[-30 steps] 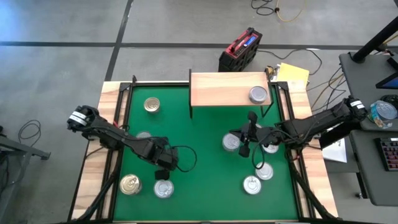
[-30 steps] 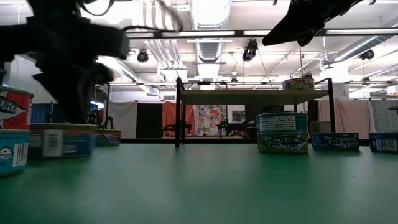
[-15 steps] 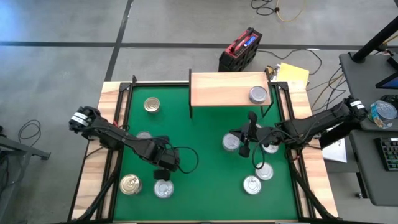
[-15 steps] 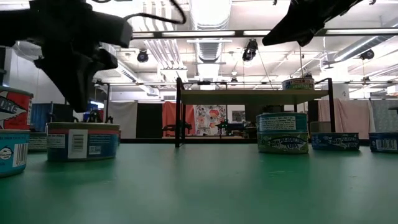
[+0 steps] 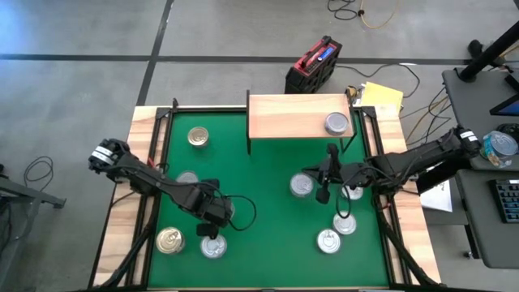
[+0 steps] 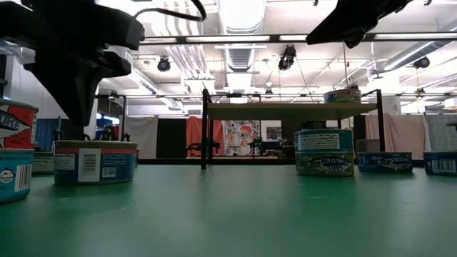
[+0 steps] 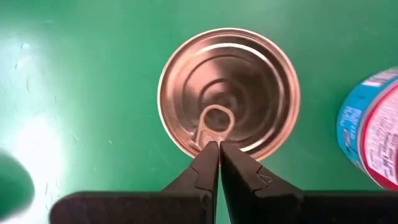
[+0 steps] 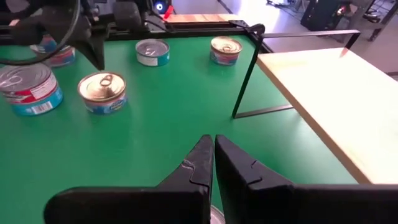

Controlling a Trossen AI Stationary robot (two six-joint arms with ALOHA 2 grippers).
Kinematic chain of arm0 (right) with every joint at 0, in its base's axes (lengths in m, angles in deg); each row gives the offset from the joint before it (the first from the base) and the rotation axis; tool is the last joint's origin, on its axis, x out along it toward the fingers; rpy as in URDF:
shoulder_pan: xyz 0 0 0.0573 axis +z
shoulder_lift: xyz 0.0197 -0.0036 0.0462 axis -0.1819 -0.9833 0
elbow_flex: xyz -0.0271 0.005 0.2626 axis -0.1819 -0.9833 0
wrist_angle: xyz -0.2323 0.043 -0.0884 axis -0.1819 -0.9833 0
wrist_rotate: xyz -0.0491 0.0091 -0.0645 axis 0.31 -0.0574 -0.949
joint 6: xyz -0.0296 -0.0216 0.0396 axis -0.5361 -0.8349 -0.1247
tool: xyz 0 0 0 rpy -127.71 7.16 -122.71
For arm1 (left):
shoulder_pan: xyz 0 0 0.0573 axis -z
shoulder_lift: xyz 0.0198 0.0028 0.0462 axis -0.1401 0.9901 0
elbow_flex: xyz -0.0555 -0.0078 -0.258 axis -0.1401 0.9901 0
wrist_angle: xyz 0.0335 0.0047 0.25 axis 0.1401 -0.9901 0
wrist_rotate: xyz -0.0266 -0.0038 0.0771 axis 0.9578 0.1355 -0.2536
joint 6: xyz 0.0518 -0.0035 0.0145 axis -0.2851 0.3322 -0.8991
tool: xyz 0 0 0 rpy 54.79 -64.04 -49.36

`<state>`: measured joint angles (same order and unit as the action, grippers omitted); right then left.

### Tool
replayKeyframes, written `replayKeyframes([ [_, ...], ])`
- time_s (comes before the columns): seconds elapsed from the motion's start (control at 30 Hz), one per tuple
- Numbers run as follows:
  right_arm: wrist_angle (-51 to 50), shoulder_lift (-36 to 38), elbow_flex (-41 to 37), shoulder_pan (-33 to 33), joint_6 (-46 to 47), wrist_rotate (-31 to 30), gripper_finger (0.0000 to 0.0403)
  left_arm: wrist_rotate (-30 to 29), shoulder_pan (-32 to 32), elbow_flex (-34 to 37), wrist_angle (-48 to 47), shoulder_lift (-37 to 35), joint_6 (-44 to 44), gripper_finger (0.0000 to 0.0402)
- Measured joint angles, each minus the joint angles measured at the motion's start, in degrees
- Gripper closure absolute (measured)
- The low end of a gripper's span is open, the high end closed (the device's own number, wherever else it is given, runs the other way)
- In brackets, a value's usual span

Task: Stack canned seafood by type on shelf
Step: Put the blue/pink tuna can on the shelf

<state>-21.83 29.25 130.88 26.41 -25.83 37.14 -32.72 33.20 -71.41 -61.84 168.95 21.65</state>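
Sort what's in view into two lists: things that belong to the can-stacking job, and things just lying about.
Belongs to the job:
- canned seafood scattered on the green mat
- one can already on the shelf
- left gripper, shut, above a silver-topped can
- right gripper, shut

Just lying about:
- red and black case on the floor
- yellow papers
- water bottle on the side desk

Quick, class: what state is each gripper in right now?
Left gripper: closed, holding nothing, above a silver can.
Right gripper: closed, holding nothing.
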Motion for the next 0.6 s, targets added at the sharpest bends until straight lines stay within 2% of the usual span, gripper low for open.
replayKeyframes([
  [0.1, 1.0, -0.2, -0.7, 1.5, -1.0, 0.1, 0.0394, -0.4, 0.9, 0.0, 0.1, -0.4, -0.4, 0.0402],
  [0.27, 11.1, -1.0, -3.8, 4.4, -4.4, 1.4, 0.0394, -0.5, 1.1, 0.1, 2.9, -0.8, -1.2, 0.0402],
  [0.47, 16.3, -2.0, -6.2, 5.2, -6.1, 3.5, 0.0394, -0.4, 1.1, 4.0, 14.5, -3.9, -4.9, 0.0402],
  [0.6, 16.3, -2.0, -6.3, 5.2, -5.9, 3.7, 0.0394, 0.3, -0.2, 5.0, 14.4, -6.1, 2.9, 0.0402],
])
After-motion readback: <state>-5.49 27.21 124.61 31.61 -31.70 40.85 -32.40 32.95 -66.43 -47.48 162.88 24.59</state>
